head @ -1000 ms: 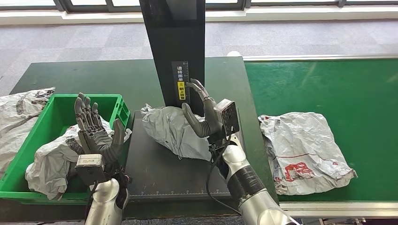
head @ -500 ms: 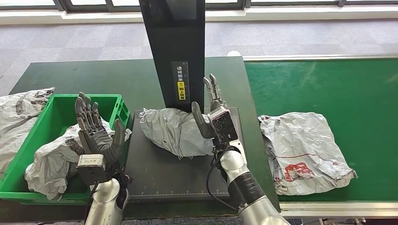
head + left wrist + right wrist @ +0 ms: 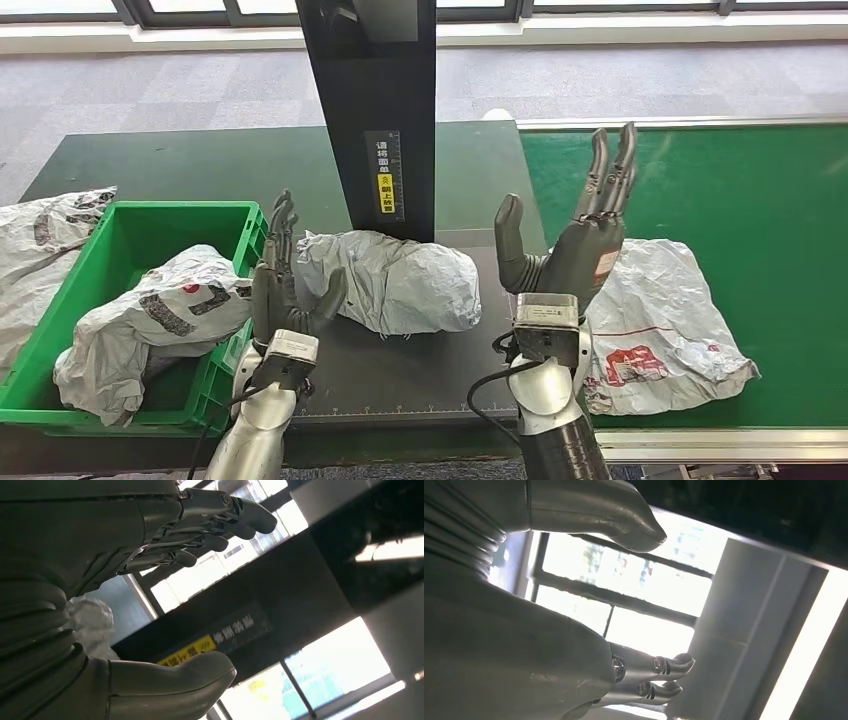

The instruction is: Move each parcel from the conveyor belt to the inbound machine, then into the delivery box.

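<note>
A crumpled grey parcel (image 3: 395, 282) lies on the black platform of the inbound machine (image 3: 380, 365), below its dark upright post (image 3: 375, 110). My left hand (image 3: 285, 290) stands open just left of that parcel, fingers pointing up; in the left wrist view the left hand (image 3: 125, 540) holds nothing. To the parcel's right my right hand (image 3: 570, 245) is raised and open, apart from it, and the right wrist view shows the right hand (image 3: 574, 645) empty too. Another grey parcel (image 3: 660, 320) with red print lies on the green conveyor belt (image 3: 720, 190). One more parcel (image 3: 150, 330) rests in the green delivery box (image 3: 60, 290).
Another grey bag (image 3: 40, 250) lies on the dark table left of the box. The belt's metal rail (image 3: 700, 445) runs along the near edge. Windows and grey carpet lie beyond the table.
My right hand has let go of the parcel on the platform and lifted away to the right. My left hand has moved right, from over the box to beside the parcel.
</note>
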Robot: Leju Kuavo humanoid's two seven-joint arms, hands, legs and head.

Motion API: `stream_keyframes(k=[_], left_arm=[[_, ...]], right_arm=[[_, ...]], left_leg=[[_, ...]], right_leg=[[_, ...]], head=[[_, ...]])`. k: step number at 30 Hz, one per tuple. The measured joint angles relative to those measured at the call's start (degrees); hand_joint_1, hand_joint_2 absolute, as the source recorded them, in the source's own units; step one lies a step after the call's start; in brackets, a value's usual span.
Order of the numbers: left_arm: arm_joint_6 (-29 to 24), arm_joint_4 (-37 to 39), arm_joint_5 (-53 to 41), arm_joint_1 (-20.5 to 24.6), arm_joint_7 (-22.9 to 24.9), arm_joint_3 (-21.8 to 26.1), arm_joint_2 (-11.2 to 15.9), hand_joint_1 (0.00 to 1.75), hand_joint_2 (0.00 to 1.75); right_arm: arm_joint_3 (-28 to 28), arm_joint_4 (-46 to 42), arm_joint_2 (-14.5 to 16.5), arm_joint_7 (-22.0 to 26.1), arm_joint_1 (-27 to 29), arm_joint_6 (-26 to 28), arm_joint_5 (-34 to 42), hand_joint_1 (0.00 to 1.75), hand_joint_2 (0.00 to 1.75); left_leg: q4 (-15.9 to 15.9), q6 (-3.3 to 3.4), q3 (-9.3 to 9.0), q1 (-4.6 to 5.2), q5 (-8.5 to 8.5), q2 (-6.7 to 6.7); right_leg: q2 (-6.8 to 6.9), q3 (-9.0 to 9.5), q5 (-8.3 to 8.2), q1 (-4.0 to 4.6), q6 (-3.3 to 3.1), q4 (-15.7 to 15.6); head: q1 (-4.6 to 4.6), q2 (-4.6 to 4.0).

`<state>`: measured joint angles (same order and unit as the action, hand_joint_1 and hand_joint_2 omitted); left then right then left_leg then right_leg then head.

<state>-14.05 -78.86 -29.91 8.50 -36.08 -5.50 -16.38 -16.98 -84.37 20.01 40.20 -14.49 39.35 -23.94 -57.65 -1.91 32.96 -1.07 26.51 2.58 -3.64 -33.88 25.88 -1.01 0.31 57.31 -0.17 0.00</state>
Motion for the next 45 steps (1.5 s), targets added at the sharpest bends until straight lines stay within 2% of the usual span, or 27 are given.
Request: stream_keyframes(k=[9, 18, 24, 33, 37, 42, 45], left_arm=[[2.68, 11.53, -8.41, 6.62, 3.83, -3.43, -0.96, 0.00, 1.75], [0.90, 25.17, -17.83, 12.10, 8.96, -4.34, -2.46, 0.00, 1.75], [-0.13, 31.85, -22.22, 13.32, 11.97, -4.49, -2.82, 0.00, 1.75], [-4.78, 41.87, -36.19, 16.30, 26.62, -5.92, -3.00, 0.00, 1.75], [-5.15, 45.61, -41.19, 17.68, 31.07, -7.05, -2.99, 1.75, 1.75], [-3.64, 49.60, -48.03, 19.74, 37.76, -9.25, -2.98, 1.75, 1.75], [-3.42, 51.24, -49.52, 21.03, 39.54, -10.29, -2.98, 1.75, 1.75]], right_arm=[[0.00, -8.76, -0.46, -0.02, 1.64, 0.45, -2.01, 0.00, 1.75], [-0.01, -9.45, -1.41, -0.06, 3.44, 0.45, 5.79, 0.00, 1.75], [-0.25, -9.43, -1.69, -0.07, 4.01, 0.45, 7.60, 0.00, 1.75], [-0.63, -8.68, -1.72, -0.07, 3.96, 0.45, 8.05, 0.00, 1.75], [-0.81, -8.22, -1.78, -0.07, 3.94, 0.45, 8.26, 0.00, 1.75], [-1.00, -7.64, -2.03, -0.07, 3.92, 0.45, 9.01, 0.00, 1.75], [-1.45, -7.35, -2.24, -0.07, 3.90, 0.45, 9.16, 0.00, 1.75]], left_leg=[[-0.02, 0.01, -0.01, 0.01, -0.02, -0.11], [-0.02, 0.01, 0.03, 0.00, -0.02, 0.05], [-0.01, 0.01, 0.05, 0.00, -0.02, 0.11], [-0.01, 0.02, 0.06, 0.00, -0.02, 0.13], [-0.01, 0.02, 0.06, 0.00, -0.02, 0.16], [-0.01, 0.03, 0.02, 0.00, -0.03, 0.31], [-0.01, 0.04, -0.03, 0.00, -0.03, 0.37]], right_leg=[[-0.10, 0.03, -0.07, -0.01, 0.04, 0.01], [0.05, 0.10, -0.06, -0.01, 0.04, 0.01], [0.10, 0.11, -0.05, -0.01, 0.05, 0.02], [0.13, 0.13, -0.05, -0.01, 0.05, 0.02], [0.15, 0.15, -0.05, -0.01, 0.05, 0.02], [0.31, 0.27, -0.03, -0.01, 0.06, 0.02], [0.38, 0.36, -0.02, 0.00, 0.07, 0.02]], head=[[-0.01, 0.00], [-0.01, 0.00], [-0.01, 0.00], [0.00, 0.00], [0.00, 0.00], [-0.01, 0.00], [-0.01, 0.00]])
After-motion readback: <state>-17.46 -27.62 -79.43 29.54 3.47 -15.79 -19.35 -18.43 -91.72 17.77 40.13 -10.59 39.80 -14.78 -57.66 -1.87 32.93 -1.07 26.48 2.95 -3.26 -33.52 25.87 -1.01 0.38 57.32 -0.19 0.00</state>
